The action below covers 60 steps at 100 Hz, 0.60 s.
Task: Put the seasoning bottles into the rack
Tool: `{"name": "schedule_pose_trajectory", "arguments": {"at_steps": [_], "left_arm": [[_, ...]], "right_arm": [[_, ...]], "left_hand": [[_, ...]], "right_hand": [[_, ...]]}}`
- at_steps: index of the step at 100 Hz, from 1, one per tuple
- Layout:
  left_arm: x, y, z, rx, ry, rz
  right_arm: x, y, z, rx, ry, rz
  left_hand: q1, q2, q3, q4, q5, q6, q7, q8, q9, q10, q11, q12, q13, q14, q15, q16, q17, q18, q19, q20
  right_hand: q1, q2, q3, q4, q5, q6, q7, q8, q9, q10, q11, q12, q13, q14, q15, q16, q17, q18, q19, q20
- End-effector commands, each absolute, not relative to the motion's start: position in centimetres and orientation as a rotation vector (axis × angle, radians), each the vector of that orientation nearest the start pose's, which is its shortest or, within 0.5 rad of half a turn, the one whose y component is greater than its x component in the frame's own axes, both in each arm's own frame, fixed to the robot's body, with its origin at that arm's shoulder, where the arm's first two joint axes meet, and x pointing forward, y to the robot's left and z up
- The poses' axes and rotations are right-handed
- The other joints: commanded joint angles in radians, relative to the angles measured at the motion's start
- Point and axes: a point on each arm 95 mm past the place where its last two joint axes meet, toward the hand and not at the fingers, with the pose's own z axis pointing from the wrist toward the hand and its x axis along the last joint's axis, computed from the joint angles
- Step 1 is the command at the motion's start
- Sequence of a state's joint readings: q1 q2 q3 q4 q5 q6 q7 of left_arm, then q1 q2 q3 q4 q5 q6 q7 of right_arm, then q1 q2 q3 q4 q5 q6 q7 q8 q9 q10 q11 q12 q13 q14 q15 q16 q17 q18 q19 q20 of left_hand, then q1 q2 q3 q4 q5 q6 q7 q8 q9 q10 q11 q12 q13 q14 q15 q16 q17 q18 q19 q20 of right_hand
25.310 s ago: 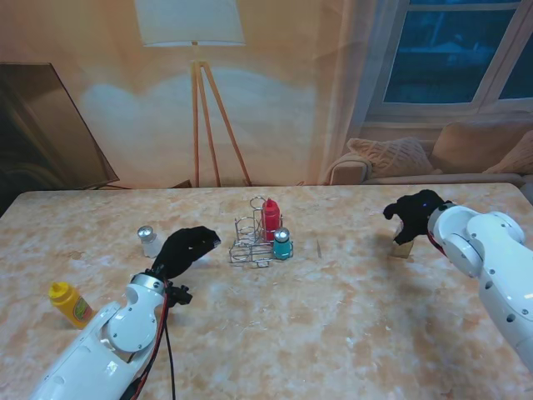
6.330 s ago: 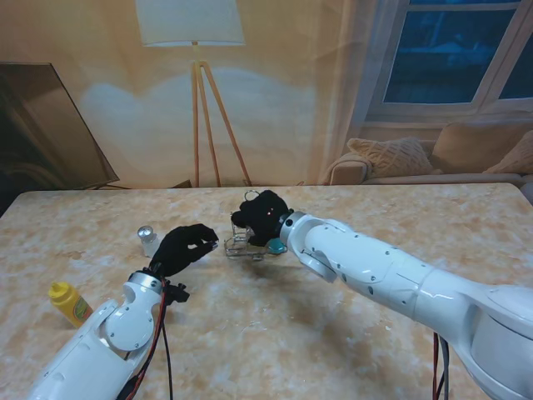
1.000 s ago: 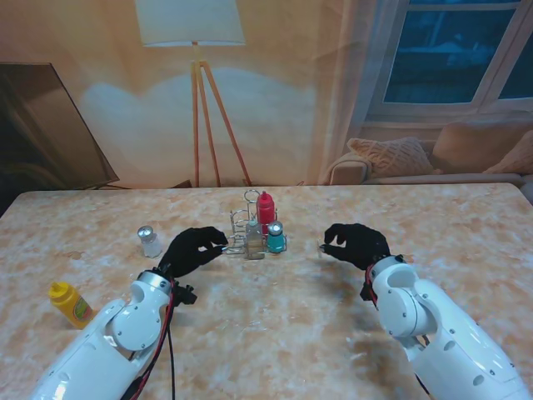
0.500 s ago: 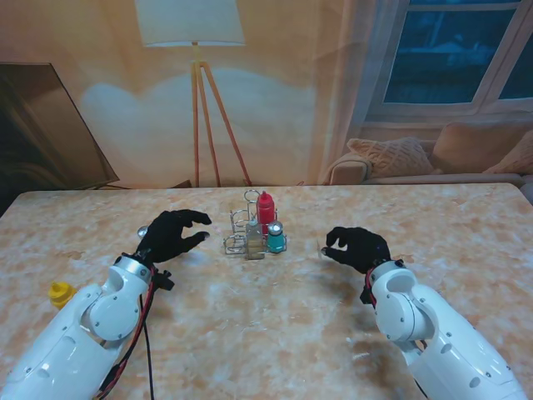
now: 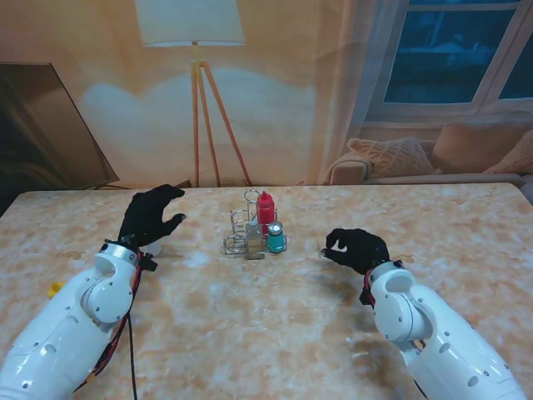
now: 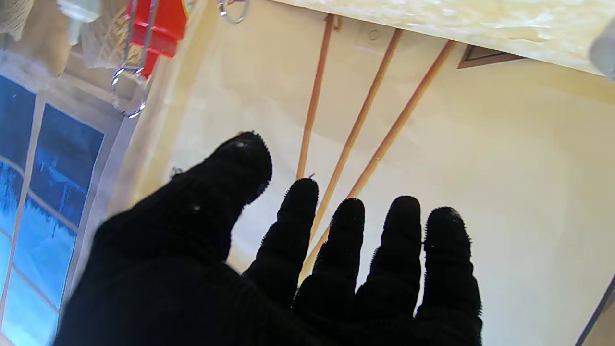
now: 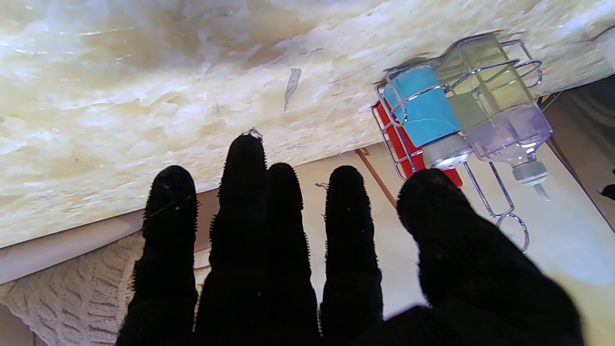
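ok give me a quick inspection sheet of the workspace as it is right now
surface: marble-pattern table, dry.
job's things: wire rack holds red bottle, teal shaker, clear bottle; yellow bottle mostly hidden at left arm.
clutter: nothing seen.
hands: left hand open, raised; right hand loosely curled, empty.
cables: red and black leads on left arm.
surroundings: floor lamp, window, sofa cushions.

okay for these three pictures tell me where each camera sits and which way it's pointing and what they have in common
Stand view: above the shoulders, looking down at the table; both arms, left hand, right hand.
Left wrist: along open black fingers toward the lamp legs and wall.
Right wrist: along the right hand's fingers, past the table edge.
Shared: all three show the rack and red bottle.
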State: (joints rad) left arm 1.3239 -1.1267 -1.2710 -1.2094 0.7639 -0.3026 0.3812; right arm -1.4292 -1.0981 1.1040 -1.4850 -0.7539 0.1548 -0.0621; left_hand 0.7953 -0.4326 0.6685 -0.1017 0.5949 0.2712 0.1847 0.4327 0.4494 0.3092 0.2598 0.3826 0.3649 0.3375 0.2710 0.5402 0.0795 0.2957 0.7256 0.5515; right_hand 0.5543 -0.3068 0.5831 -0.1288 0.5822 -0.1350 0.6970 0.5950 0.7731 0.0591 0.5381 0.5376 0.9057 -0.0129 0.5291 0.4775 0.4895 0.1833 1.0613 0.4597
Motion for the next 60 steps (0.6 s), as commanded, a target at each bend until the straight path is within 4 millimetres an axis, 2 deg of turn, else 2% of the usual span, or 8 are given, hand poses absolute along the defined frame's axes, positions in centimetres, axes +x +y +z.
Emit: {"name": "schedule_pose_trajectory", "arguments": {"at_steps": [1, 15, 28, 34, 60], "left_arm": [[47.8, 7.4, -30.6, -1.184, 1.087, -1.78], [48.6, 7.7, -31.3, -1.182, 1.142, -1.68], [49.1, 8.0, -31.8, -1.193, 1.172, -1.614], [49.3, 8.1, -31.9, -1.192, 1.178, -1.594], [49.5, 8.9, -32.2, -1.215, 1.229, -1.472]], "right_arm": [[43.2, 0.4, -33.6, 1.476, 1.348, 1.463], [43.2, 0.3, -33.6, 1.473, 1.348, 1.461], [43.3, 0.3, -33.7, 1.472, 1.35, 1.458], [43.3, 0.3, -33.7, 1.473, 1.351, 1.457], [43.3, 0.3, -33.7, 1.471, 1.355, 1.451]], "left_hand": [[-0.035, -0.027, 0.049, 0.001, -0.053, 0.001, -0.042, -0.024, -0.06, -0.004, -0.034, -0.03, -0.052, -0.023, -0.044, -0.051, -0.03, -0.037, -0.033, -0.036], [-0.067, -0.056, 0.068, -0.005, -0.106, -0.019, -0.075, -0.051, -0.129, 0.004, -0.085, -0.078, -0.115, -0.009, -0.08, -0.099, -0.062, -0.031, -0.073, -0.077], [-0.088, -0.07, 0.069, -0.008, -0.135, -0.033, -0.085, -0.061, -0.162, 0.013, -0.107, -0.095, -0.142, -0.001, -0.096, -0.115, -0.076, -0.015, -0.093, -0.089], [-0.103, -0.078, 0.078, -0.01, -0.142, -0.044, -0.082, -0.065, -0.169, 0.009, -0.114, -0.103, -0.148, 0.004, -0.102, -0.125, -0.078, -0.001, -0.107, -0.094], [-0.129, -0.09, 0.068, -0.014, -0.163, -0.044, -0.084, -0.072, -0.18, 0.04, -0.144, -0.116, -0.153, 0.059, -0.108, -0.136, -0.059, 0.066, -0.139, -0.098]], "right_hand": [[0.013, -0.008, 0.012, -0.019, 0.002, -0.013, 0.013, -0.011, 0.012, -0.004, 0.012, 0.0, 0.014, -0.001, 0.011, 0.028, -0.014, 0.013, 0.02, -0.002], [0.012, -0.011, 0.017, -0.02, 0.002, -0.013, 0.015, -0.012, 0.014, -0.003, 0.013, 0.001, 0.015, -0.003, 0.013, 0.029, -0.014, 0.014, 0.02, -0.002], [0.01, -0.014, 0.021, -0.021, 0.002, -0.014, 0.016, -0.014, 0.015, -0.003, 0.014, 0.001, 0.016, -0.003, 0.015, 0.029, -0.013, 0.014, 0.02, -0.002], [0.01, -0.017, 0.023, -0.022, 0.003, -0.016, 0.018, -0.014, 0.015, -0.005, 0.014, 0.0, 0.015, -0.002, 0.014, 0.029, -0.014, 0.015, 0.019, -0.003], [0.007, -0.022, 0.032, -0.023, 0.002, -0.017, 0.019, -0.015, 0.015, -0.004, 0.014, 0.0, 0.015, -0.003, 0.015, 0.029, -0.016, 0.017, 0.019, -0.003]]}}
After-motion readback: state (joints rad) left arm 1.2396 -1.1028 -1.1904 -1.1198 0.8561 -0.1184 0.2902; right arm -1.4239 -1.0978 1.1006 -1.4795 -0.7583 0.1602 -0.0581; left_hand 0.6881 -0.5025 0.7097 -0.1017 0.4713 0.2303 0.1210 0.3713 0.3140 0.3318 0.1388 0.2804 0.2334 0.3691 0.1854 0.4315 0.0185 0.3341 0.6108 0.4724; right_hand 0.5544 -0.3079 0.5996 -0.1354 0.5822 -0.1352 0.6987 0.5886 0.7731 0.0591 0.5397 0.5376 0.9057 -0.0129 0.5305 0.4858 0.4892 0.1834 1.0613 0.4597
